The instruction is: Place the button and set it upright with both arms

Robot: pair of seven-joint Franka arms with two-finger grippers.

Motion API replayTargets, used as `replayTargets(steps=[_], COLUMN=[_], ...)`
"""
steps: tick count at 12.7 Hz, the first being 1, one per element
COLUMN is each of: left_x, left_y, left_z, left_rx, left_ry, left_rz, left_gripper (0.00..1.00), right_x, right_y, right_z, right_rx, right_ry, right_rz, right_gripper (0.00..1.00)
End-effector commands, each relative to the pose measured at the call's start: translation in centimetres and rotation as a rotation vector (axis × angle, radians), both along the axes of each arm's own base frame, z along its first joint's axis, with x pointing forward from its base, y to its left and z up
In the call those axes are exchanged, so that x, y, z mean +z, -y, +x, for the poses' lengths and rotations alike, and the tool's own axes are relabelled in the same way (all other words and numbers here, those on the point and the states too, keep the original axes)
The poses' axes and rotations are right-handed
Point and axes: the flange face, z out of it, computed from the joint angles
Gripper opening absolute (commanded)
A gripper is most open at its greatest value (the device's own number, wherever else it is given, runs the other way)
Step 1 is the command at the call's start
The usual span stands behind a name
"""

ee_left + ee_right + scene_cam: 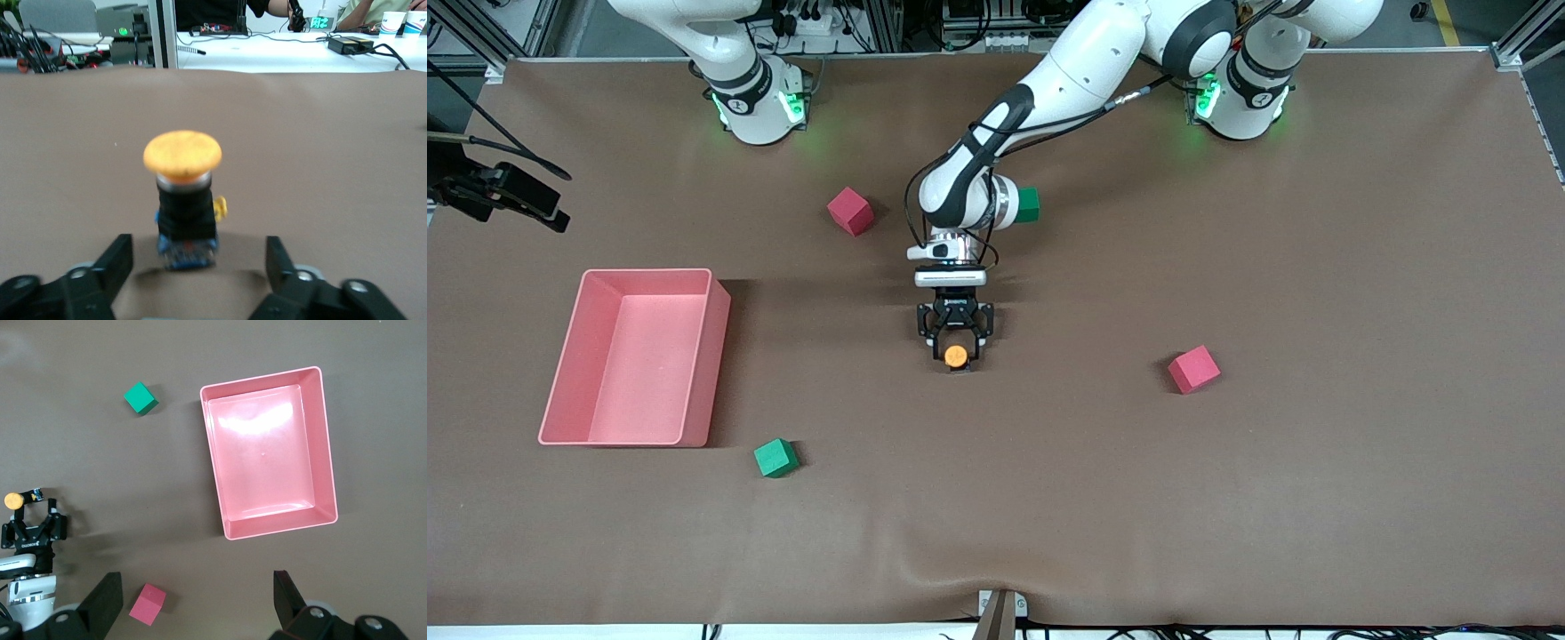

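The button [955, 356] stands upright on the brown table near its middle, with its orange cap on top of the black body [186, 207]. My left gripper [955, 342] is low at the table. Its open fingers [117, 257] flank the button's base with a gap on each side and do not touch it. My right gripper [197, 587] is open and empty, high over the table's right-arm end. It shows in the front view. The right wrist view also shows the button [12, 499] and the left gripper [35, 528].
A pink bin [710, 356] sits toward the right arm's end, also in the right wrist view [328, 447]. A green cube [775, 458] lies nearer the camera than the bin. Red cubes [850, 211] [1193, 369] and a second green cube [1030, 204], partly hidden by the left wrist, lie around.
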Motion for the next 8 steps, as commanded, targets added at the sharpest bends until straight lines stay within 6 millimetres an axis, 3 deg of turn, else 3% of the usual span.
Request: replayTargets(steps=[1,4,8], left_x=[1.4,8.2,18.2], left_y=[3.0,6.4,6.8], left_z=[-3.3,-7.0,-7.7], left_rx=[0.065,0.304,0.525], left_ry=[-0.115,-0.349,-0.548], left_rz=[-0.181,-0.387,-0.406], left_gripper=[1.0,1.0,1.0], right_x=[0.2,0.2,0.2], right_y=[0.2,0.2,0.2], right_z=[-0.7,-0.8,-0.8], right_rx=[0.008,0.008,0.008], right_ry=[0.002,-0.001,-0.004], right_rz=[0.001,0.001,0.002], right_gripper=[1.0,1.0,1.0])
